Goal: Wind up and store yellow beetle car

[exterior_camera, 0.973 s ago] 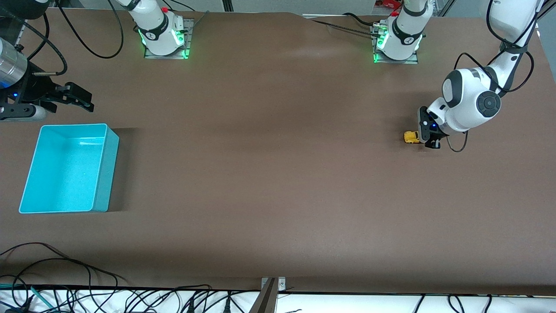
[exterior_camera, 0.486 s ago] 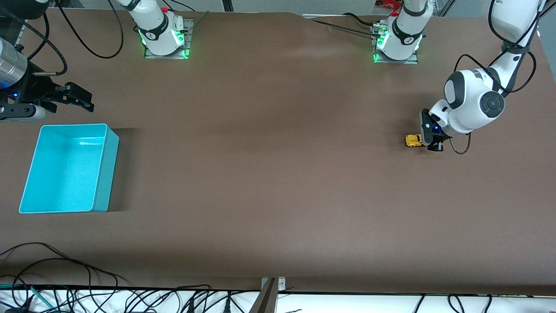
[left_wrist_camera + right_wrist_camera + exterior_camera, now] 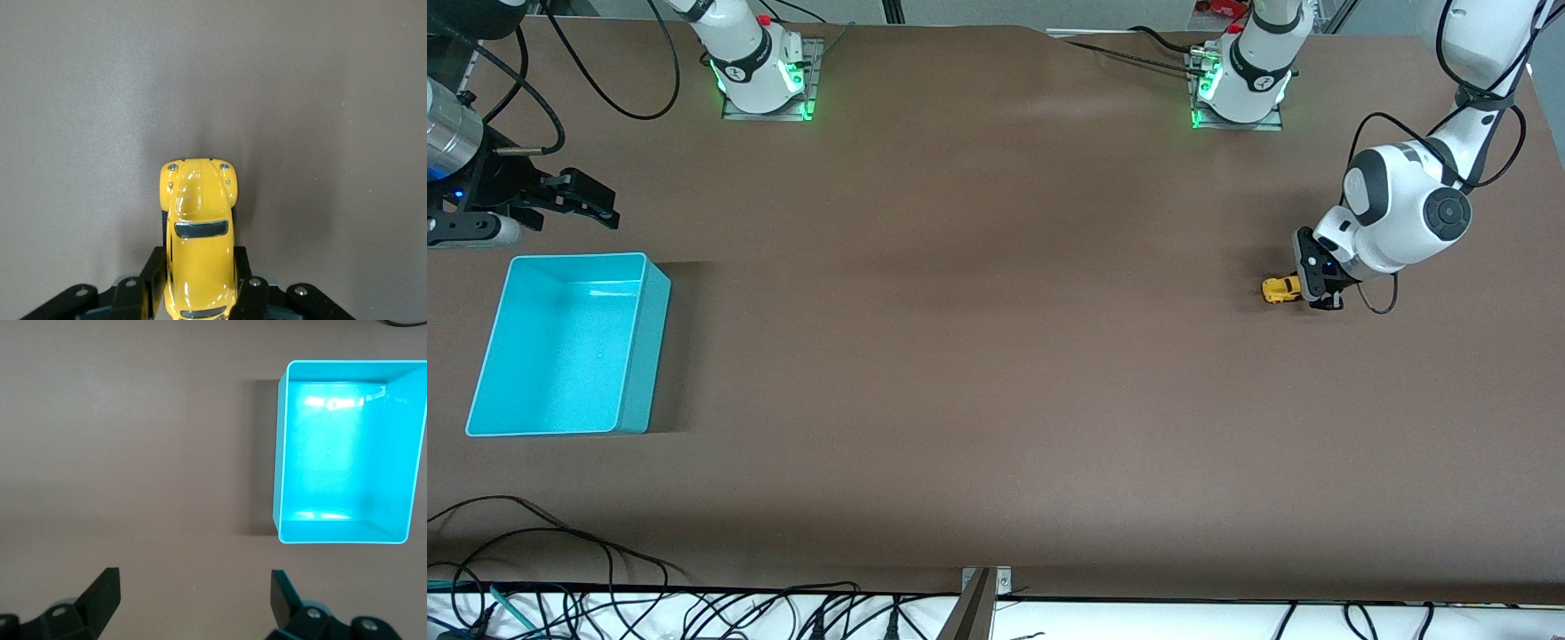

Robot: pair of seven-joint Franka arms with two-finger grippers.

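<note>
Front view: left gripper [image 3: 1319,289] down at table level at the left arm's end, clamped on the rear of the yellow car [image 3: 1279,290]. Car low on the brown table [image 3: 996,356], probably wheels on the surface though too small here to be sure. Makes sense for winding: wheels need table contact for a pull-back. Turquoise bin [image 3: 645,347] well apart, at the right arm's end, empty, open side up, ready for storing. Right gripper [image 3: 578,200] waiting near the bin, just farther from the camera than it, likely parked for the pickup after the run.

Left wrist view: car [image 3: 198,227] pinched by its sides between the black fingers [image 3: 150,280], nose pointing away from the gripper, lined up with the wrist. Grip at the back half leaves the front free, good for a straight drag.

Right wrist view: right gripper [image 3: 193,587] with fingers [image 3: 100,593] wide apart, nothing held. Bin [image 3: 287,453] in sight ahead, empty.
</note>
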